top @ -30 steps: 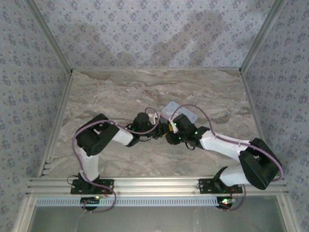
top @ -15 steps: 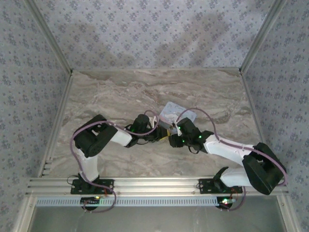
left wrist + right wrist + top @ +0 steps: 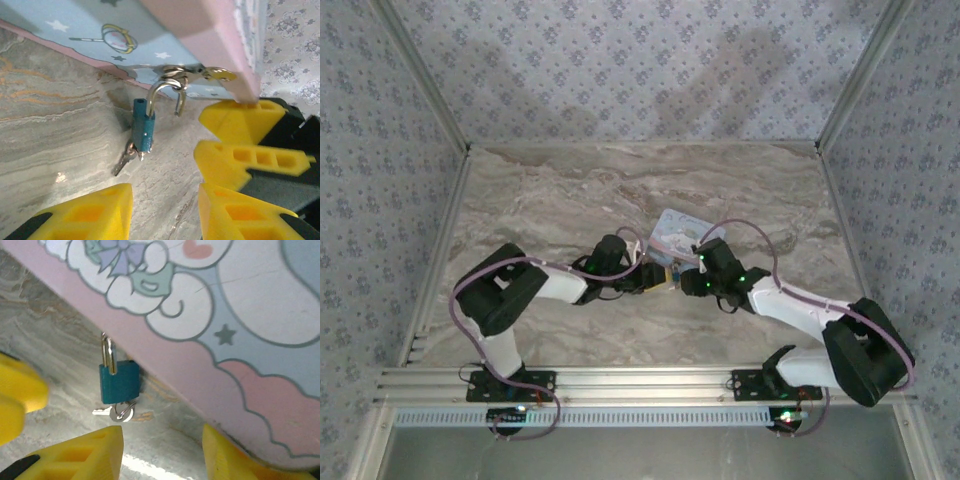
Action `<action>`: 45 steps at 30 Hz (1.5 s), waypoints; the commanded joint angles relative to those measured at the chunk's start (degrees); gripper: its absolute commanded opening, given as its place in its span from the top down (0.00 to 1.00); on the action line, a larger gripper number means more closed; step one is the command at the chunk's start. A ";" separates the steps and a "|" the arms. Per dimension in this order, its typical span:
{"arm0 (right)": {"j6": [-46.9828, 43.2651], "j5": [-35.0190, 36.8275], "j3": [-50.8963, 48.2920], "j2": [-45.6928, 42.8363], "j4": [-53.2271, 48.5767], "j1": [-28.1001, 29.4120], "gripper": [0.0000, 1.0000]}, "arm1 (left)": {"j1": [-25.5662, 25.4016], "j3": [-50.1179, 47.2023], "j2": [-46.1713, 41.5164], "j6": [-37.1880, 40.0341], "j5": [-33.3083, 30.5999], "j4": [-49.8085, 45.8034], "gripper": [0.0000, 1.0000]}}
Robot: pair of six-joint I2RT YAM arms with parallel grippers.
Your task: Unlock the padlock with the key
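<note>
The small teal padlock (image 3: 142, 126) hangs from the metal hasp (image 3: 172, 82) on the tin box (image 3: 100, 25), and one end of its shackle (image 3: 179, 106) stands free of the body. The key (image 3: 124, 160) sticks out of the lock's underside, its ring (image 3: 122, 413) resting on the table. My left gripper (image 3: 165, 215) is open, a short way in front of the lock. My right gripper (image 3: 160, 455) is open too, facing the padlock (image 3: 119, 382) from the other side. In the top view both grippers (image 3: 655, 277) (image 3: 682, 277) meet at the tin's near edge.
The pale blue and pink cartoon tin (image 3: 680, 232) lies mid-table just behind both grippers. The right gripper's yellow fingers (image 3: 250, 160) crowd the right of the left wrist view. Marble tabletop (image 3: 550, 200) lies all around, ringed by patterned walls.
The right wrist has drawn back to the right and the left arm has folded lower and leftward. The grippers now sit a little apart at the tin's near edge.
</note>
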 commanded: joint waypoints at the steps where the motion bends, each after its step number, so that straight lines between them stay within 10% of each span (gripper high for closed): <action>1: -0.93 0.46 3.56 1.75 -0.21 -2.13 0.53 | -0.18 -0.04 -3.58 2.93 -1.93 -3.76 0.60; 20: -3.57 6.54 6.11 -0.17 -6.16 1.77 0.51 | 0.32 2.84 -21.56 16.57 -22.36 -30.09 0.45; 45: -4.08 15.67 10.37 17.77 -0.62 6.63 0.59 | 5.77 10.59 -15.48 18.65 -24.16 -31.95 0.44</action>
